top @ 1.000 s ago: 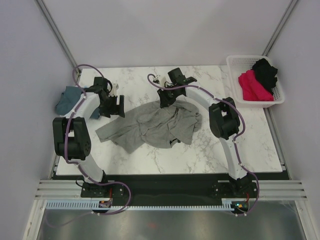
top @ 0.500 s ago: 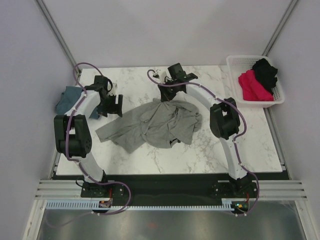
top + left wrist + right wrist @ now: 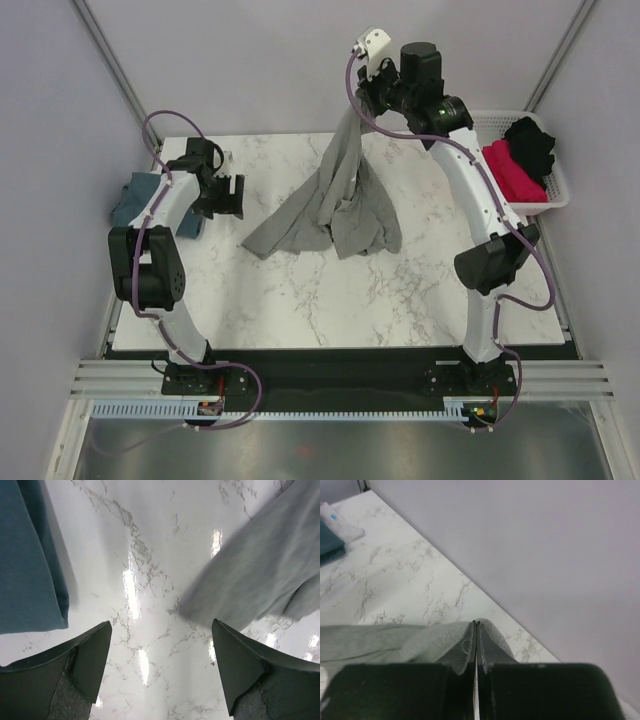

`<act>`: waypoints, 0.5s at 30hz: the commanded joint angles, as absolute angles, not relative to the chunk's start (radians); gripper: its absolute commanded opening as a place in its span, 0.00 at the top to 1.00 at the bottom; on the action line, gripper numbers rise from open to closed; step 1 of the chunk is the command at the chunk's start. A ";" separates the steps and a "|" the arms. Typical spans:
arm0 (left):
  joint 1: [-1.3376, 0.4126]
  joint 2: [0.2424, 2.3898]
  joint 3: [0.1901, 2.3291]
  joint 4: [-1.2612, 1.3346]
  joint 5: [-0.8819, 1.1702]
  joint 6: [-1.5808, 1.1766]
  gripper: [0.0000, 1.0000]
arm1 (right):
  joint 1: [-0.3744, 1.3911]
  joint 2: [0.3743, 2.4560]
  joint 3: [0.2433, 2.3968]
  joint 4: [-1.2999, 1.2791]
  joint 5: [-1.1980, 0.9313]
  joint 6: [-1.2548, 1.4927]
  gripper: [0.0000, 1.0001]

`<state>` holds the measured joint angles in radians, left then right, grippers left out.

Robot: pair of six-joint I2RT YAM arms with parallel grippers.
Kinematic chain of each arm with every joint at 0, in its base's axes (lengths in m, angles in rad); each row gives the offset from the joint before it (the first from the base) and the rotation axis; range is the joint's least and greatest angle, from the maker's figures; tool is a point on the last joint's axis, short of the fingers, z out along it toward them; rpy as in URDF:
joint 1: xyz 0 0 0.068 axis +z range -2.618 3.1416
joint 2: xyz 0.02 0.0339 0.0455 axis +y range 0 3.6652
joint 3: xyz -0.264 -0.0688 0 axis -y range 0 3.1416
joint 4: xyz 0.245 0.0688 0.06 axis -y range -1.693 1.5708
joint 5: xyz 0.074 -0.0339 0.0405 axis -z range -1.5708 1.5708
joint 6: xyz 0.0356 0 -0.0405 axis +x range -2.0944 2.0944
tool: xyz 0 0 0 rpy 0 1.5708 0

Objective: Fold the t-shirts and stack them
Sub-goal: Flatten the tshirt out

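beneath right hand (image 3: pixel 476 624), grey t-shirt (image 3: pixel 338 202)

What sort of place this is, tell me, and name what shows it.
Probably a robot lab cell: plain grey panels enclose a marble-patterned table, the left arm and right arm are bolted at its near edge, and a white basket holds shirts.

The marble table (image 3: pixel 330 300) is open in front of the hanging grey t-shirt (image 3: pixel 340 200). A teal t-shirt (image 3: pixel 128 200) lies left of it and a basket (image 3: pixel 535 207) right.
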<state>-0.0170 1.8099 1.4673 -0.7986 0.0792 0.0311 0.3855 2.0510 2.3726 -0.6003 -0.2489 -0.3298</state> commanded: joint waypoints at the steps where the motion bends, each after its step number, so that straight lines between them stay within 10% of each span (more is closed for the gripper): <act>1: -0.015 1.816 1.542 -0.796 0.041 0.075 0.11 | 0.399 1.965 2.395 -0.548 -0.210 -0.370 1.00; 15: -0.015 1.764 1.511 -0.793 0.122 0.086 0.11 | 0.416 1.937 2.215 -0.525 -0.345 -0.241 1.00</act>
